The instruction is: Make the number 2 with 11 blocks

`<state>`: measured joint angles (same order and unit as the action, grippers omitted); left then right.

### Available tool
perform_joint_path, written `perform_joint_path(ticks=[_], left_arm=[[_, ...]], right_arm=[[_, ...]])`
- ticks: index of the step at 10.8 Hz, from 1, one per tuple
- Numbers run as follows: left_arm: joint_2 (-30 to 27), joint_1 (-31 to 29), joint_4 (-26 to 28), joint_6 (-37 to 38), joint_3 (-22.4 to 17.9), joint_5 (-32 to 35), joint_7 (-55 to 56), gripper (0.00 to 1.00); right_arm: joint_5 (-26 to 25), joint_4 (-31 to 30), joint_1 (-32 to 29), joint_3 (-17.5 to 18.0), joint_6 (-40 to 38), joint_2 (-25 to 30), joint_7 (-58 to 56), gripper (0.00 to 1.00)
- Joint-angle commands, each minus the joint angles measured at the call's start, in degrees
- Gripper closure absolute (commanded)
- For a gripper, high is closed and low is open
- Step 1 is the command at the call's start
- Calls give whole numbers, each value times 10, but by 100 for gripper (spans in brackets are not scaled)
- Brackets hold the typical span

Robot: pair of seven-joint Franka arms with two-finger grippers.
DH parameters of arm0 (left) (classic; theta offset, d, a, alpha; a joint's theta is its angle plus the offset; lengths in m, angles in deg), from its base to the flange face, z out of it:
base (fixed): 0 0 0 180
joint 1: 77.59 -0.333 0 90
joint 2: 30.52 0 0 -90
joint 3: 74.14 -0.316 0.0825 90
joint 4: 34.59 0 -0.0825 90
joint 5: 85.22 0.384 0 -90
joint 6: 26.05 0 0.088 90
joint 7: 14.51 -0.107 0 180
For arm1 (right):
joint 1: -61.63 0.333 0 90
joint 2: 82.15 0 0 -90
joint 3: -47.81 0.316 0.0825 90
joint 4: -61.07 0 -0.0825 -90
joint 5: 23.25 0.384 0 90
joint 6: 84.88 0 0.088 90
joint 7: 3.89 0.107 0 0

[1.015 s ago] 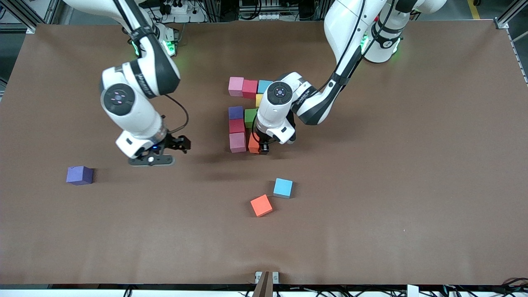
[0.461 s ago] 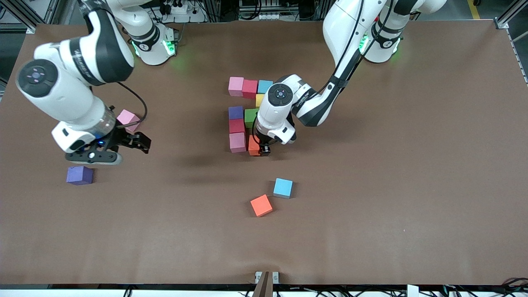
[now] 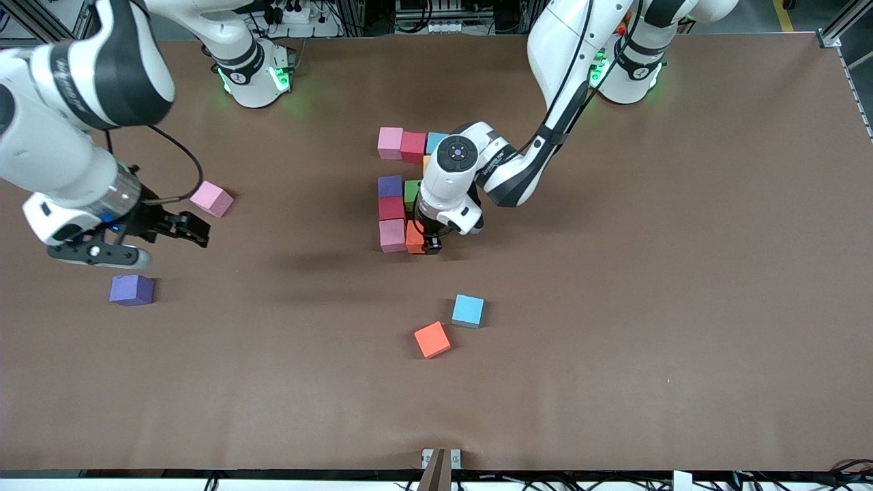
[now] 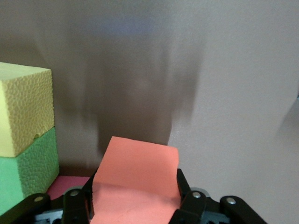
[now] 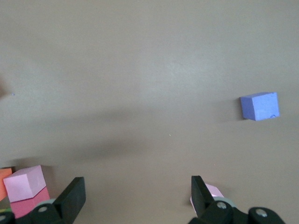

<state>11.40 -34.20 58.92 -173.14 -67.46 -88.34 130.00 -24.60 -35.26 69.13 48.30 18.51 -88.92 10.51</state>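
Eight blocks standing in the number 2 (image 3: 402,191) so far, plus a ninth, an orange block (image 3: 413,239), pinched between the jaws of the left gripper (image 3: 430,247) and pressed low against the pink block (image 3: 392,235) at the figure's foot. Yellow block (image 4: 23,109) and green block (image 4: 25,172) stacked up close beside those jaws in the left wrist view. Two blocks left to place by that count, once this one is released. Right gripper (image 3: 146,235) up over bare counter (image 3: 648,307), jaws spread wide and empty, between a loose pink block (image 3: 211,198) and a loose purple block (image 3: 131,289). Loose light blue block (image 3: 468,310) and second orange block (image 3: 432,339) lying near the left jaws. Plain brown counter; frame rails and cabling at the edges.
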Motion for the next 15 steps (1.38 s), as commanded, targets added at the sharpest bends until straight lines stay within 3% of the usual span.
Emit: perform_joint_path(ticks=[1, 15], left_arm=[[6, 8, -3, -13, -2, 10, 19, 100], [43, 9, -39, -17, -2, 12, 24, 100]], right_arm=[[0, 22, -9, 13, -24, 6, -2, 0], [0, 34, 15, 16, -63, 0, -59, 0]])
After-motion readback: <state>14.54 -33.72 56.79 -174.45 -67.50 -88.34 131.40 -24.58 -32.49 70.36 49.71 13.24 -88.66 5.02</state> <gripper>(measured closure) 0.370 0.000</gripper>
